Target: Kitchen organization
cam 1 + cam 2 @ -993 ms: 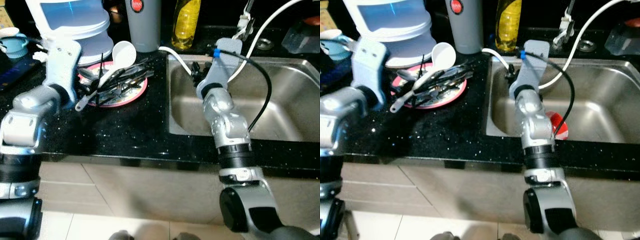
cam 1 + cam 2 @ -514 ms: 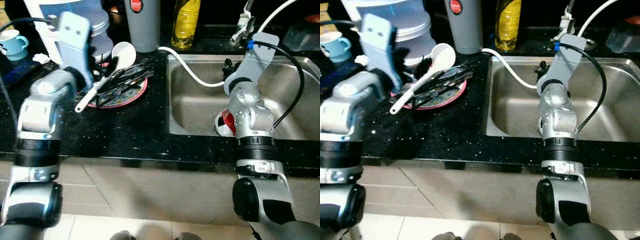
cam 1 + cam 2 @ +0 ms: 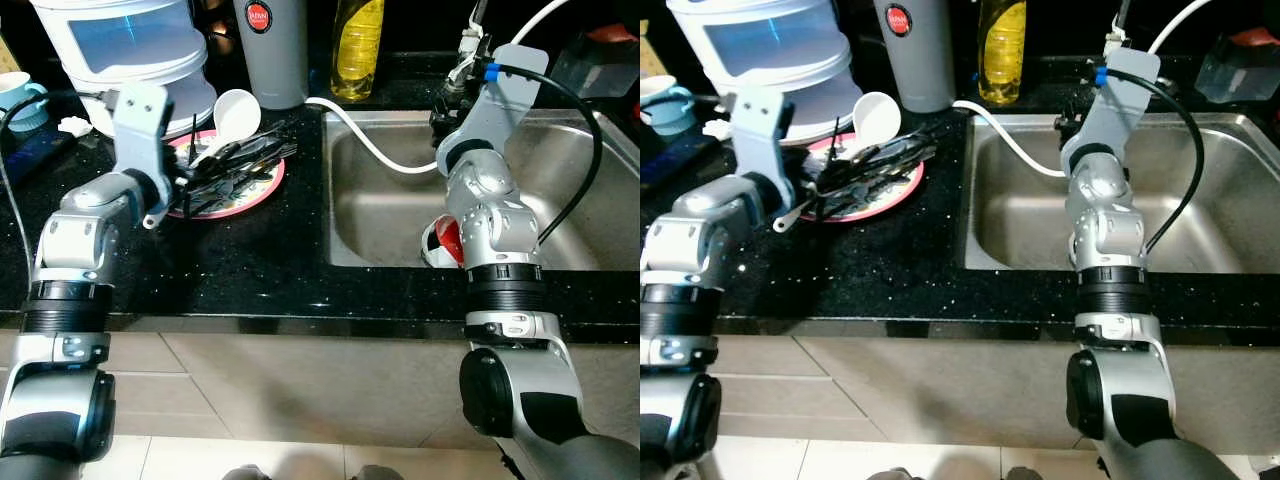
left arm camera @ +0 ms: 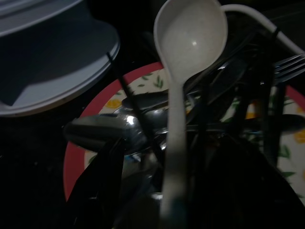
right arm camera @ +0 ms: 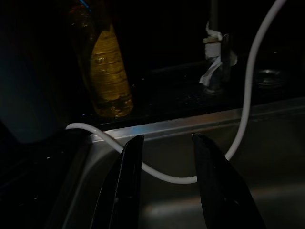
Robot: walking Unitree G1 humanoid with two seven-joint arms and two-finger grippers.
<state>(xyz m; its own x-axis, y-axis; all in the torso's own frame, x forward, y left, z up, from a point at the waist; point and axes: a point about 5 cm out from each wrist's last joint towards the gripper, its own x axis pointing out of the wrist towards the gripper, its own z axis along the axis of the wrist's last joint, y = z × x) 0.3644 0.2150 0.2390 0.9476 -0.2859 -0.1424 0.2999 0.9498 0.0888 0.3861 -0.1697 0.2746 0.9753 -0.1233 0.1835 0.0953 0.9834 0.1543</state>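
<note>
the white ladle (image 3: pixel 222 122) lies across a red-rimmed plate (image 3: pixel 262 190) on the black counter (image 3: pixel 250 260), on top of a heap of dark utensils (image 3: pixel 240 165). its long axis runs from the bowl, at the far side near the grey canister (image 3: pixel 272 50), down toward the robot's left, where the handle end comes out just beside the left hand (image 4: pixel 157 191). the left arm is plainly the nearer one: in the left wrist view the handle runs straight down between the two dark fingers (image 4: pixel 102 176), bowl pointing away. the fingers stand apart on either side of the handle; whether they touch it cannot be told in the gloom. judged from this, a grasp would close across the handle, near its lower end.

the right hand (image 5: pixel 164 181) hangs over the sink (image 3: pixel 590 130), well apart from the plate, its fingers parted with nothing between them, facing the white hose (image 5: pixel 243 109), the yellow bottle (image 5: pixel 109 81) and the tap (image 5: pixel 215 57).

hard to make out: the tangled utensils cannot be counted or fully sorted, though a fork (image 4: pixel 286 67) and a metal spoon (image 4: pixel 105 129) show. a red and white object (image 3: pixel 445 243) in the sink is mostly covered by the right arm. a white appliance (image 3: pixel 130 40) stands behind the plate, cut off at the frame edge.
</note>
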